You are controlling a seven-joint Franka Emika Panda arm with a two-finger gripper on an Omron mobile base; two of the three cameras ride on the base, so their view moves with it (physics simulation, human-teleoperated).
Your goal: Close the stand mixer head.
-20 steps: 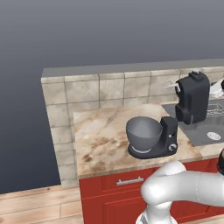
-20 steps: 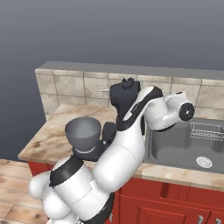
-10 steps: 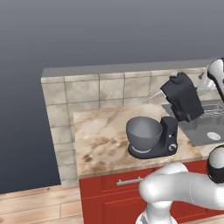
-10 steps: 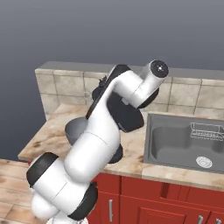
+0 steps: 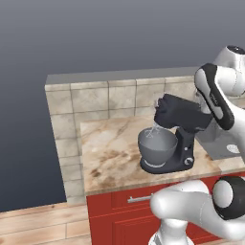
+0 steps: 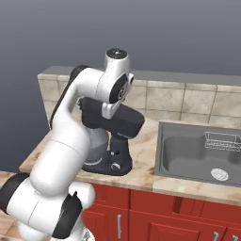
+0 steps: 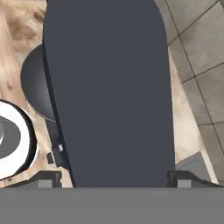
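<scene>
Where base views show whisk (image 5: 154, 131), fingers (image 7: 48, 177) perhaps straddling stand mixer head (image 7: 105, 87)

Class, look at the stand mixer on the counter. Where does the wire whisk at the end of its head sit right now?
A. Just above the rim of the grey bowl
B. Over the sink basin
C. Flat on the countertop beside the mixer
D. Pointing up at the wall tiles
A: in the left base view the whisk hangs at the lowered stand mixer head's end, just over the grey bowl.

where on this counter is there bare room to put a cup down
Bare marble counter lies between the stand mixer and the tiled wall's left end. The strip between mixer and sink is narrow, crowded by the arm.
</scene>
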